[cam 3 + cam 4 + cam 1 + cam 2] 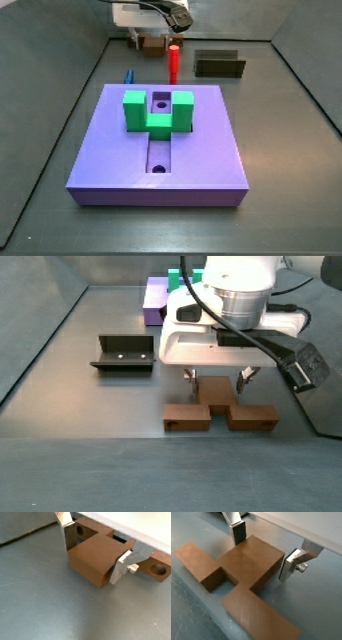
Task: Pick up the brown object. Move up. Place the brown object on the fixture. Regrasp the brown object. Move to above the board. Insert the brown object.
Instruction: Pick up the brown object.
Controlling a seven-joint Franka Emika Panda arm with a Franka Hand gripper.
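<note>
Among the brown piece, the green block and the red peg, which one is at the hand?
The brown piece: it lies on the floor with its middle between the fingers of the hand. The green block and red peg are at the purple board.

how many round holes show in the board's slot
2. In a side view the board shows one hole between the green block's arms, one at the near slot end. The gripper is behind it; others may be hidden.

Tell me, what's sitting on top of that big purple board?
On the board sits a green U-shaped block straddling its slot. The slot beneath the block is covered. A red peg stands at the far edge. The gripper is elsewhere, straddling the brown object.
</note>
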